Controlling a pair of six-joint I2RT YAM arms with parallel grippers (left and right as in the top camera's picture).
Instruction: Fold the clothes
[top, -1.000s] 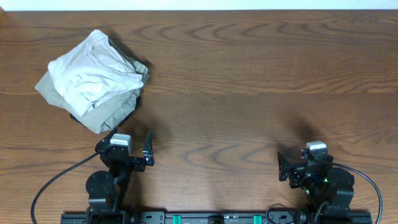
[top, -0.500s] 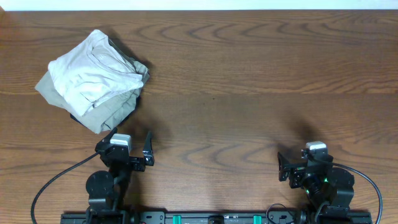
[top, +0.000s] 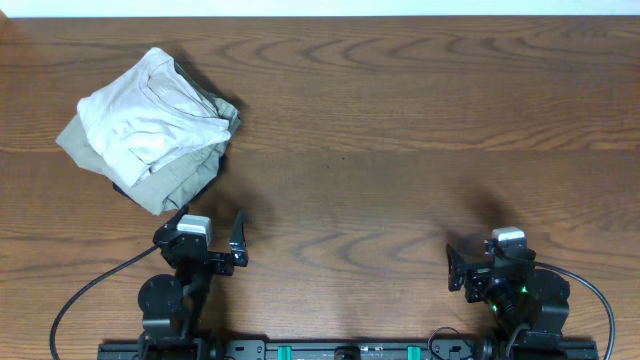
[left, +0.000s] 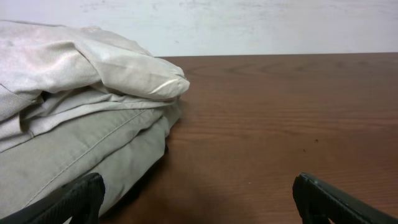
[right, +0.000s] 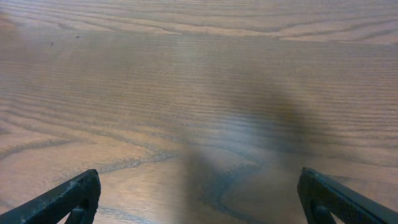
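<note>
Both pincers spread wide, gripping nothing.
Left gripper (left: 199, 198) and right gripper (right: 198, 190) hover at the table's (top: 400, 120) near edge, touching nothing; the crumpled off-white T-shirt (top: 150, 115) lies atop khaki trousers (top: 165, 182) near the far left corner.

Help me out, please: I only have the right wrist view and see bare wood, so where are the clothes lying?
Observer: The T-shirt lies bunched at the far left of the table, ahead of the left claw.
Operator: Is it lying alone?
Observer: No, it rests on top of darker khaki trousers.
Operator: Has the left claw gripped anything?
Observer: No, it stands open with nothing between its fingers.
</note>
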